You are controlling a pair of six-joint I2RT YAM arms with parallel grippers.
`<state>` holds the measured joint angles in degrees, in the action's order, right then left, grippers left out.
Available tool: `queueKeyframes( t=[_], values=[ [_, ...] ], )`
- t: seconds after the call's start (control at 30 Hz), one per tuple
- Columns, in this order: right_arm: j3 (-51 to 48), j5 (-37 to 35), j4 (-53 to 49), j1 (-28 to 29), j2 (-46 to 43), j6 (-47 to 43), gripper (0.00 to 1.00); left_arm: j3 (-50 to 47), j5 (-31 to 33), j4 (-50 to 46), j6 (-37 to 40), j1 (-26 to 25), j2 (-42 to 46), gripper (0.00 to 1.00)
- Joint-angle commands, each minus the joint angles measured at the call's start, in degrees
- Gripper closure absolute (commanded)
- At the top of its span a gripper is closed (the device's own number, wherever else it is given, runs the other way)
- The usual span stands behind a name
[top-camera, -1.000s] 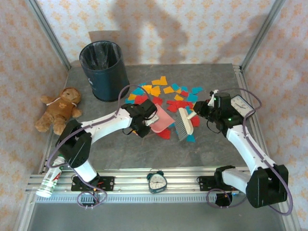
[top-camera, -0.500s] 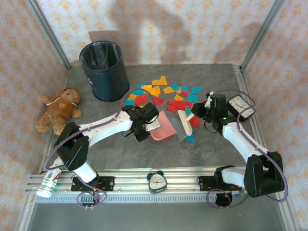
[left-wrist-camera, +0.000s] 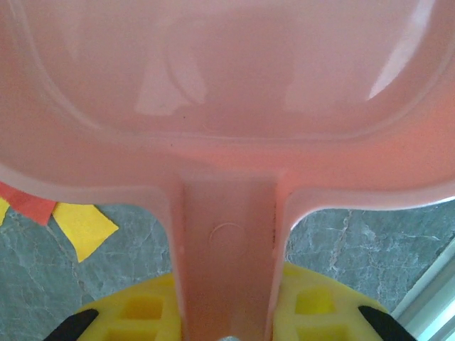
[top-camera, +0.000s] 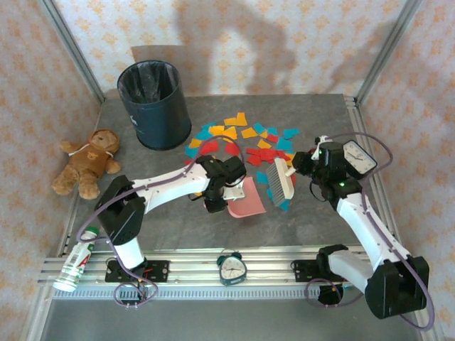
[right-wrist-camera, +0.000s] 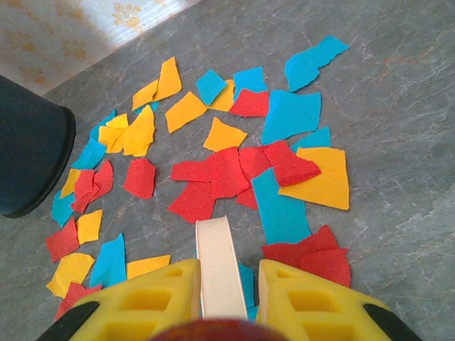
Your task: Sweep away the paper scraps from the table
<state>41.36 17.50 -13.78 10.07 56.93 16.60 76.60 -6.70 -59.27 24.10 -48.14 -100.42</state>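
Left tool (top-camera: 226,192) is clamping the dustpan (top-camera: 248,199) by its handle, pan sitting just left of the brush (top-camera: 279,178). Right tool (top-camera: 301,164) is gripping the brush handle. Scraps (top-camera: 240,135) are lying spread on the desk (top-camera: 178,227), right of the bin (top-camera: 153,104), some touching the brush.

At six o'clock, the right gripper's (right-wrist-camera: 227,275) yellow fingers (right-wrist-camera: 160,295) pinch a cream handle (right-wrist-camera: 215,249). Red, orange and blue paper scraps (right-wrist-camera: 220,174) lie scattered across the grey table (right-wrist-camera: 398,142) from centre towards twelve. A dark bin (right-wrist-camera: 28,153) stands at nine o'clock.
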Motion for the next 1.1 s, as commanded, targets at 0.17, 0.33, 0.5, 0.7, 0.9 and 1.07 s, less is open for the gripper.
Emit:
queueKeyframes(
  t=[0.17,0.33,0.5,0.7,0.9,1.07],
  values=[
    [3.9,-13.5,-5.9,-0.1,-5.5,-6.5,1.0,7.2,-1.1,-7.3,0.2,-1.8,-5.6,0.87],
    [4.3,-19.9,-7.6,0.7,-5.5,-9.1,1.0,9.5,-1.4,-8.8,-0.7,-2.1,-7.3,0.87],
    [4.4,-24.4,-9.2,2.1,-4.7,-10.3,1.0,11.5,-1.4,-10.6,-2.2,-2.1,-8.6,0.86],
    [3.5,-24.9,-9.6,2.6,-4.0,-10.7,1.0,13.6,-1.5,-12.1,-3.4,-2.1,-12.0,0.86],
    [3.0,-22.3,-10.1,2.8,-2.4,-11.4,1.0,15.7,-2.1,-13.1,-4.0,-2.1,-14.0,0.86],
    [2.9,-18.8,-10.3,2.9,-1.3,-11.6,1.0,17.2,-2.6,-13.5,-4.7,-2.3,-15.4,0.86]
  ],
)
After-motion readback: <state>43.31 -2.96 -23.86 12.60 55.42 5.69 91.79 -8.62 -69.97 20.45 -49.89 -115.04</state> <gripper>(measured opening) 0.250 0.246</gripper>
